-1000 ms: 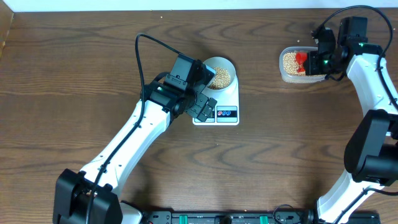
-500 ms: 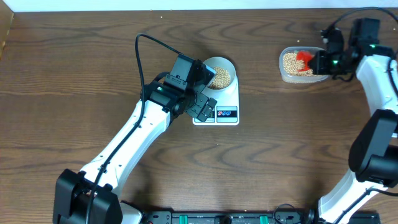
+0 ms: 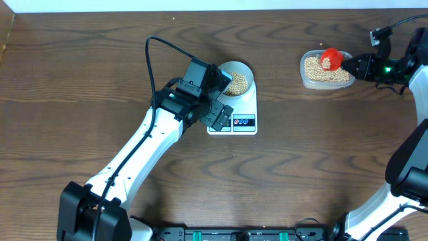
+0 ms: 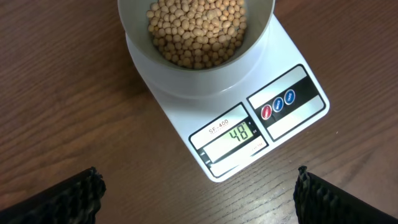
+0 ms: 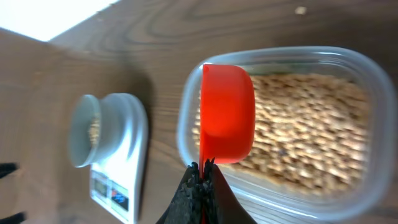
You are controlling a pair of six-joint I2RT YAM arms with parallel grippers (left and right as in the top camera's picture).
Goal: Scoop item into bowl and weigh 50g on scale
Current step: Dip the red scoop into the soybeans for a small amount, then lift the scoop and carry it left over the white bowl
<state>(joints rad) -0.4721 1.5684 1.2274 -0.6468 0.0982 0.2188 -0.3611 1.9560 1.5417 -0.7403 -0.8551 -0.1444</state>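
On the scale (image 4: pixel 186 115), just above the display (image 4: pixel 230 137) reading 48, is printed SF-400. Its long axis runs front to back, display end nearest the arms, with the bowl (image 4: pixel 260 22) of beans (image 4: pixel 198 28) on the far end. The left gripper (image 4: pixel 198 186) hangs spread wide above it. The right gripper (image 5: pixel 202 174) pinches a red scoop (image 5: pixel 227 112) by the handle over the tub (image 5: pixel 367 124).
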